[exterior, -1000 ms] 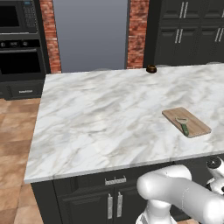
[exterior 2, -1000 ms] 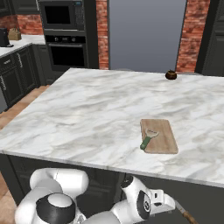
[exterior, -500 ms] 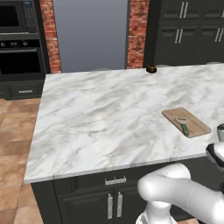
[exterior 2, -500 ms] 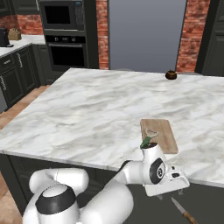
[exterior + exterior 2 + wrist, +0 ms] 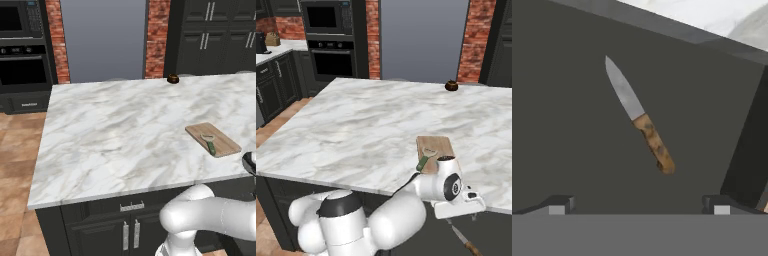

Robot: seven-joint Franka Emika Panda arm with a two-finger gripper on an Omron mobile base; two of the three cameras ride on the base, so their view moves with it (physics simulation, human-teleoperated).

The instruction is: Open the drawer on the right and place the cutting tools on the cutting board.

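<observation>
Kitchen island: white-grey marble top [image 5: 125, 130] over dark cabinets [image 5: 100, 230] | Back wall: red brick [image 5: 156, 35] flanking a flat grey panel [image 5: 102, 40] | Left: black built-in ovens [image 5: 331, 45] | Floor: terracotta tiles [image 5: 15, 165] | Light: even

Below your gripper [image 5: 639, 207], the drawer [image 5: 572, 125] floor lies bare all around the knife [image 5: 640, 116]; only its dark wall [image 5: 747, 155] at three o'clock blocks your way.
</observation>
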